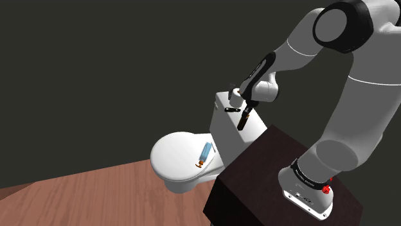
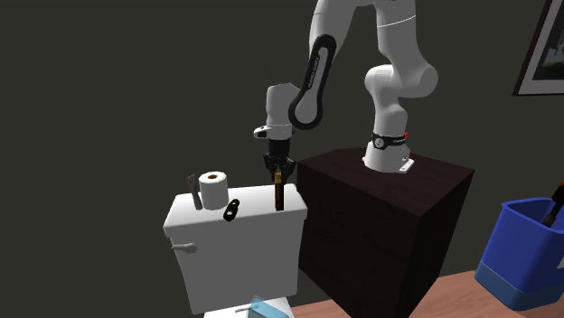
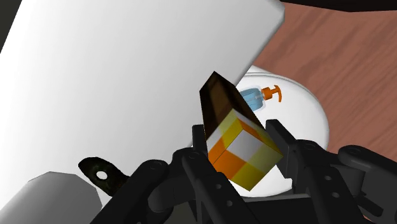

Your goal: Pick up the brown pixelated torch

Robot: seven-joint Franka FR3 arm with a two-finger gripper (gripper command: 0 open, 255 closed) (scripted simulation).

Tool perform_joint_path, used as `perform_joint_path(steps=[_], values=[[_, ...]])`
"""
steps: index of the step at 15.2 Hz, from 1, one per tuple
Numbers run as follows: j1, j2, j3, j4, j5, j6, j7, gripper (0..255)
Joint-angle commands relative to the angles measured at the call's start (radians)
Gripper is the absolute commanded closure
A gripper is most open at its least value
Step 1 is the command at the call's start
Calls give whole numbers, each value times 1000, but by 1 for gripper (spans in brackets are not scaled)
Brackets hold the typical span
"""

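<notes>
The torch [image 2: 277, 192] is a dark brown stick with an orange, yellow and white blocky head [image 3: 243, 147]. My gripper [image 2: 278, 170] is shut on it at the head, and the stick hangs upright with its brown end at the white toilet tank lid [image 2: 258, 219]. I cannot tell whether that end touches the lid. In the shoulder view the gripper [image 1: 242, 110] and torch [image 1: 243, 120] are over the tank [image 1: 225, 128], near the side closest to the stand. In the wrist view both black fingers [image 3: 294, 156] press on the head.
A toilet paper roll [image 2: 213, 190], a small black object [image 2: 232, 210] and a grey item [image 2: 193, 191] also stand on the lid. A blue pump bottle [image 1: 205, 154] lies on the closed toilet seat [image 1: 177, 154]. The dark stand [image 2: 389, 203] adjoins the tank; a blue bin [image 2: 524, 253] stands beyond it.
</notes>
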Motion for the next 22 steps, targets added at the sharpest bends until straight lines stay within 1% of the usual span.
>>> perform_joint_path(steps=[1, 5, 10, 14, 20, 22], values=[[-1, 1, 0, 0, 0, 1, 0, 255], [0, 2, 0, 1, 0, 0, 0, 255], [57, -81, -74, -22, -82, -59, 65, 255], [92, -148, -126, -35, -159, -109, 124, 255], [121, -249, -178, -45, -278, -188, 212, 255], [120, -251, -178, -45, -281, -191, 214, 255]])
